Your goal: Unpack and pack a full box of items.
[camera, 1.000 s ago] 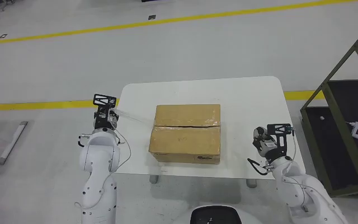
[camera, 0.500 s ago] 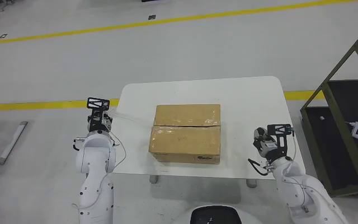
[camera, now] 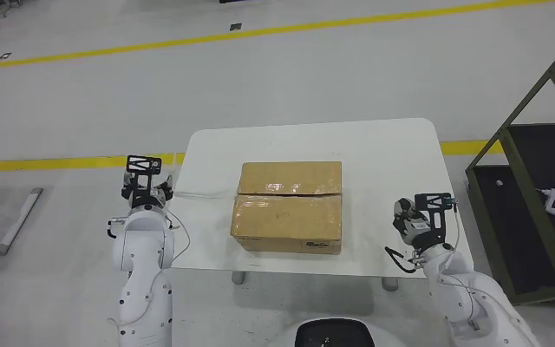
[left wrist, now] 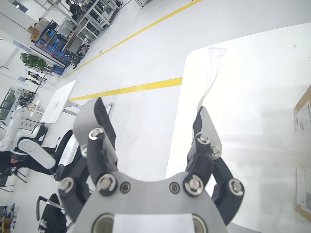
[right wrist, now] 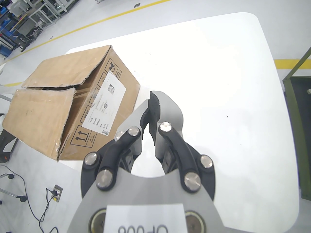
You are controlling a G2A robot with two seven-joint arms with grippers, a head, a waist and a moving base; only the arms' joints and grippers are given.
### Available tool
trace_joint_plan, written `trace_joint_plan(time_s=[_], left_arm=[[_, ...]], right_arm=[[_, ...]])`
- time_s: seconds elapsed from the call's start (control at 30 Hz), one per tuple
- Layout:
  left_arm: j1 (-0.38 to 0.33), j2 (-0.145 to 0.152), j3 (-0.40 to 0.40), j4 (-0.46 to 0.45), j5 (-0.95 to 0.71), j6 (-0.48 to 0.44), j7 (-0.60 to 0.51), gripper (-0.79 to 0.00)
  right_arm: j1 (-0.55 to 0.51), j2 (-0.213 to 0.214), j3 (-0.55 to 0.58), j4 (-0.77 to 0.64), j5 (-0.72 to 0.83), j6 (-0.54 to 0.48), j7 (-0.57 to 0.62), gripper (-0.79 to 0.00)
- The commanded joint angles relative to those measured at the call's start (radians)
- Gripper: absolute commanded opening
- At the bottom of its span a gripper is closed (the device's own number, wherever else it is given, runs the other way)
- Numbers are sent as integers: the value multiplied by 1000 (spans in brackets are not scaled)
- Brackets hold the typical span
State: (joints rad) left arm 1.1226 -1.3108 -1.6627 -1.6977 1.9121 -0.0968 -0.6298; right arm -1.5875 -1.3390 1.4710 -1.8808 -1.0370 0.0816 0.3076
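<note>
A brown cardboard box (camera: pixel 288 206) sits in the middle of a white tabletop (camera: pixel 381 156), seen from above. We take the box as the clock centre, with 12 o'clock pointing away from the robot. Its two top flaps lie down and meet along a seam running from 9 to 3 o'clock. In the right wrist view we see that seam torn and ragged, with a dark gap between the flaps. A white label (right wrist: pixel 104 103) is on the side facing 3 o'clock.

The left pincer (left wrist: pixel 150 105) hangs at 9 o'clock, just past the tabletop's edge and well apart from the box. Its jaws stand wide apart. A thin strip of clear tape (left wrist: pixel 211 73) clings to one finger (left wrist: pixel 206 122) and trails out over the tabletop toward the box. The film is so faint that we cannot tell whether its far end touches the box.

The right pincer (right wrist: pixel 151 98) is at 3 o'clock, over the tabletop near its edge and apart from the box. Its jaws are pressed together with nothing between them.

Beyond the tabletop at 3 o'clock stands a dark green rack (camera: pixel 518 217). A yellow line (camera: pixel 260 32) crosses the pale floor at 12 o'clock.
</note>
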Motion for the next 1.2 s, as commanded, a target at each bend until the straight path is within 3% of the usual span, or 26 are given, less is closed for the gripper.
trace_joint_plan(time_s=[0.0, 0.17, 0.33, 0.5, 0.8, 1.17], left_arm=[[3, 1, -6, -3, -2, 2, 1, 0], [6, -10, -31, -14, -187, 92, 2, 0], [13, -9, -29, -30, -204, 81, 1, 0], [13, -9, -33, -34, -245, 84, 3, 0], [15, -6, -37, -50, -296, 68, 4, 0], [33, 2, -72, -86, -309, 57, -2, 0]], right_arm=[[0, 0, -1, -1, -2, 0, 1, -785], [0, 0, -3, -15, 18, -1, -2, -785], [27, -1, -22, -53, 78, -51, -7, -785], [96, -3, -115, -64, 27, -130, 10, -785], [225, -20, -303, 106, -47, -146, 95, -785], [286, -29, -337, 222, -30, -94, 140, -785]])
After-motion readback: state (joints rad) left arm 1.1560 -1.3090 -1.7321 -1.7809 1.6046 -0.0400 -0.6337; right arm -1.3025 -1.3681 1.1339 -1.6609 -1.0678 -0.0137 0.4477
